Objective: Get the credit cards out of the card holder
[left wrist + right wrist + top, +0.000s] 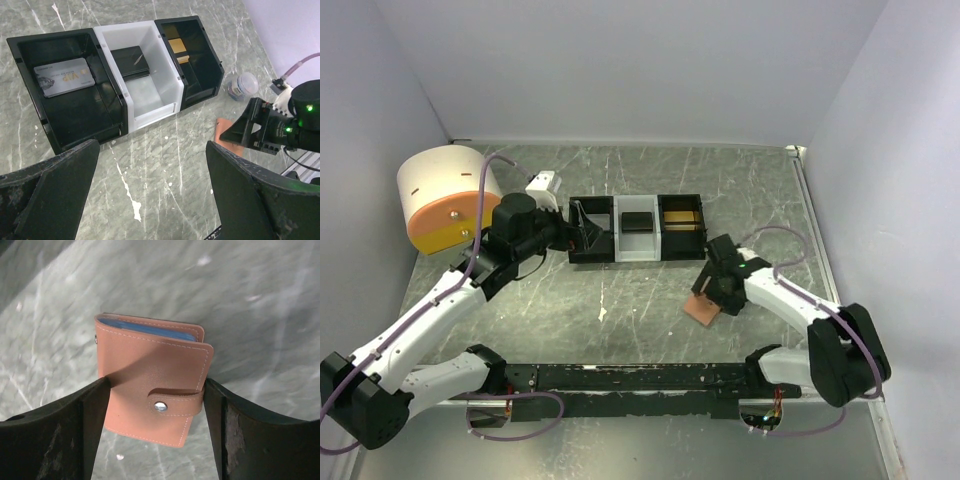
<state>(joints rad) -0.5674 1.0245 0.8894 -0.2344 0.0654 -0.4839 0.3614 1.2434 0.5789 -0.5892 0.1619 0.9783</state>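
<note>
The card holder, a salmon-orange wallet snapped closed with its blue lining showing at the top edge, lies on the marble table right of centre. My right gripper is over it, one finger against each side edge, shut on it. In the left wrist view a corner of the card holder peeks out under that gripper. My left gripper hangs wide open over the tray's left black bin, holding nothing. A grey credit card, a black one and a gold one lie in the tray's compartments.
The three-compartment tray sits mid-table, black bins either side of a white one. A big white-and-orange cylinder stands at the back left. A small clear jar sits right of the tray. Walls close in on three sides.
</note>
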